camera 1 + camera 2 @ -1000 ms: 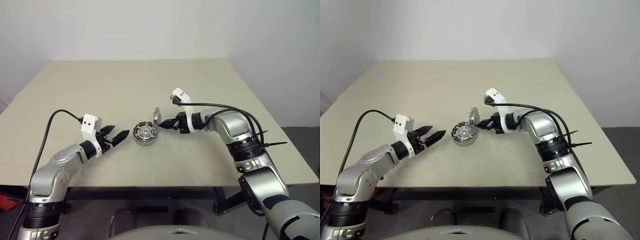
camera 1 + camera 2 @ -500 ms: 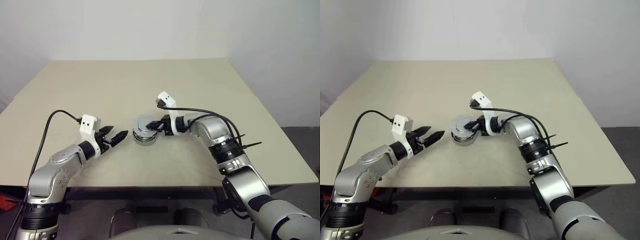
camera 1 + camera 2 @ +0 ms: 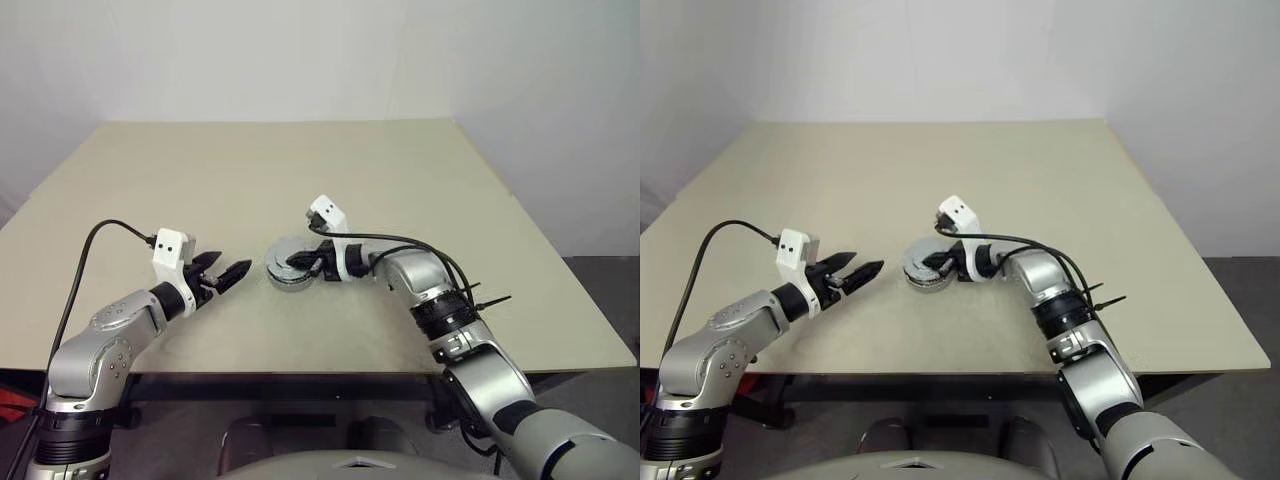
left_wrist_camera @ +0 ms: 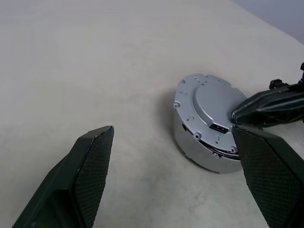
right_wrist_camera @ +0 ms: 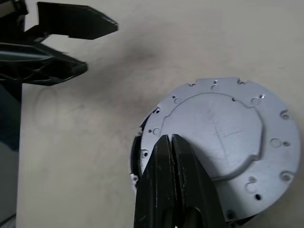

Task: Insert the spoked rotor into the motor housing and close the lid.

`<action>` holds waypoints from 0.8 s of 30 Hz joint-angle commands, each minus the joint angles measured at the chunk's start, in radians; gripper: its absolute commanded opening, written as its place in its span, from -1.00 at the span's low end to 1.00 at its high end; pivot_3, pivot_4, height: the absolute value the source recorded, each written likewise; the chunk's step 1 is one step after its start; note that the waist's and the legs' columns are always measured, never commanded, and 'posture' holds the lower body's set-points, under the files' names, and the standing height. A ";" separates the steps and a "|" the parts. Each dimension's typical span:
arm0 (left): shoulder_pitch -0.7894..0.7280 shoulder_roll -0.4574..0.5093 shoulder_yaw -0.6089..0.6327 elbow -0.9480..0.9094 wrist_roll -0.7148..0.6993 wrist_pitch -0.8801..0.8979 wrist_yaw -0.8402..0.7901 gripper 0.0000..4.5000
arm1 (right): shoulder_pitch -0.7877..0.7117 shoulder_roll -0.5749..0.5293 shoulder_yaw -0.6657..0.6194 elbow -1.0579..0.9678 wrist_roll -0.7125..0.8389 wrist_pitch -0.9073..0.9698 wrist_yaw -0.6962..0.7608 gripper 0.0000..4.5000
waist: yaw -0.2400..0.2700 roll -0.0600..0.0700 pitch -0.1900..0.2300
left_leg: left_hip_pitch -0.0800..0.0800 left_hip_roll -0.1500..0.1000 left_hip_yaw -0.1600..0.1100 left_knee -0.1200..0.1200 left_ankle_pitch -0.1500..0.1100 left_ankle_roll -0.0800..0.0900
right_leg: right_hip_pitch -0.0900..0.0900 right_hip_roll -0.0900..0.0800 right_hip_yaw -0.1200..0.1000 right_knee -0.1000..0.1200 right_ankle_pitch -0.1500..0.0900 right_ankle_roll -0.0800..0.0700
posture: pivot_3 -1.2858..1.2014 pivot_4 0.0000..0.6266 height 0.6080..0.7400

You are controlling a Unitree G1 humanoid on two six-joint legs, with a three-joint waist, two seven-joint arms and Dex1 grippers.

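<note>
Right pincer [image 5: 170, 142] atop lid [image 5: 223, 142], pinched.

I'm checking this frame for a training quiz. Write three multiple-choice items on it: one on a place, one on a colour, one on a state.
1. Where does the right tool rest?
A. on top of the lid
B. on the bare table
C. high in the air by the wall

2. What colour is the lid?
A. red
B. grey
C. yellow

3. How do the left tool's fingers stand?
A. shut on the lid
B. shut on nothing
C. spread apart, holding nothing

Answers:
1. A, the shut black fingers lie on the lid's flat top in the right wrist view.
2. B, the round lid is plain grey over the silver housing, which sits on the table.
3. C, the left wrist view shows both fingers wide apart, short of the housing.
</note>
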 commanded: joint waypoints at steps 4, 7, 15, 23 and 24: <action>0.008 0.031 0.034 0.001 -0.008 -0.011 -0.032 0.89 | -0.009 0.029 -0.049 -0.034 0.026 -0.132 0.007 -0.99 | -0.001 0.000 0.000 | 0.000 0.000 0.000 0.000 0.000 0.000 | -0.001 0.000 0.000 0.000 0.000 0.000 | 0.03 -1.00 1.00; 0.010 0.043 0.036 0.008 -0.006 -0.013 -0.043 0.89 | -0.014 0.037 -0.052 -0.022 0.010 -0.201 0.000 -0.72 | -0.001 0.000 0.000 | -0.001 0.000 0.000 0.000 0.000 0.000 | -0.001 0.000 0.000 0.001 0.000 0.000 | 0.03 -1.00 1.00; 0.007 0.051 0.026 0.010 0.003 -0.012 -0.050 0.89 | -0.009 0.068 -0.027 0.078 -0.086 -0.476 -0.029 0.47 | -0.001 0.000 0.000 | -0.002 0.000 0.000 0.000 0.000 0.000 | -0.002 0.000 0.000 0.000 0.002 -0.003 | 0.03 -1.00 1.00; 0.003 0.072 0.033 0.013 0.008 -0.006 -0.059 0.89 | -0.017 0.090 -0.029 0.203 -0.157 -0.703 -0.087 0.99 | -0.001 0.000 0.000 | -0.002 0.000 0.000 0.000 0.000 0.000 | -0.002 0.000 0.000 0.000 0.002 -0.004 | 0.03 -1.00 1.00; 0.001 0.074 0.032 0.014 0.008 -0.006 -0.058 0.89 | -0.016 0.091 -0.029 0.212 -0.157 -0.708 -0.085 0.99 | -0.001 0.000 0.000 | -0.002 0.000 0.000 0.000 0.000 0.000 | -0.002 0.000 0.000 0.000 0.002 -0.004 | 0.03 -1.00 1.00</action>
